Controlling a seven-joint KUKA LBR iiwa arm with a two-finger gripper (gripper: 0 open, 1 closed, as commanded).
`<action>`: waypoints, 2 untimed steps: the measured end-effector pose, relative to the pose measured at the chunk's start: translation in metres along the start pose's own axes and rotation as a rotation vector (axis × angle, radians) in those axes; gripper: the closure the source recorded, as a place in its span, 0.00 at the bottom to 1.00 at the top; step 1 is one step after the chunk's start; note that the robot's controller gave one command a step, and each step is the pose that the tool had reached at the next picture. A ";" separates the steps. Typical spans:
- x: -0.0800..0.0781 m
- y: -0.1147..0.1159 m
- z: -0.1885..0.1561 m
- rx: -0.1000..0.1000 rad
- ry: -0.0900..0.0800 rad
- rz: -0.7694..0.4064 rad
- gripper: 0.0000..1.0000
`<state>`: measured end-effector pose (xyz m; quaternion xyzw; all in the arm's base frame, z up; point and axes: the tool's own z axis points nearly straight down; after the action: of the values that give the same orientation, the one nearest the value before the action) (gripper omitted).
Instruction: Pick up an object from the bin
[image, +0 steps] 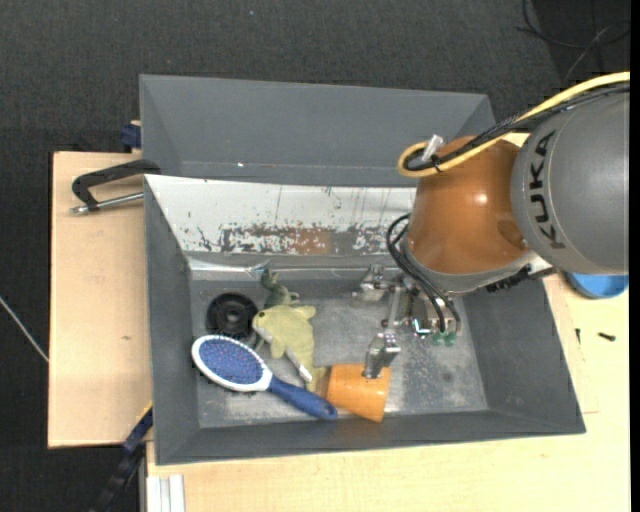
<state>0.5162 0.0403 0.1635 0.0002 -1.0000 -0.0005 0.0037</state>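
Observation:
My gripper hangs low in the middle of the bin, its lower finger reaching down to the upper right edge of an orange cup that lies on its side near the front wall. Whether the finger touches the cup cannot be made out. Nothing shows between the fingers. A blue hairbrush with a blue bristle pad in a white rim lies left of the cup, its handle running toward it. A pale yellow plush toy lies just behind the brush.
A black round part sits at the left of the bin floor, behind the brush. The arm with its orange cover comes in from the right over the bin's back right part.

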 end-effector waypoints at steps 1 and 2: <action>0.020 0.021 0.093 0.000 -0.014 -0.215 0.00; -0.055 0.085 0.075 -0.004 -0.020 -0.182 0.00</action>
<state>0.5704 0.1250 0.0882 0.0909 -0.9958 -0.0027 -0.0063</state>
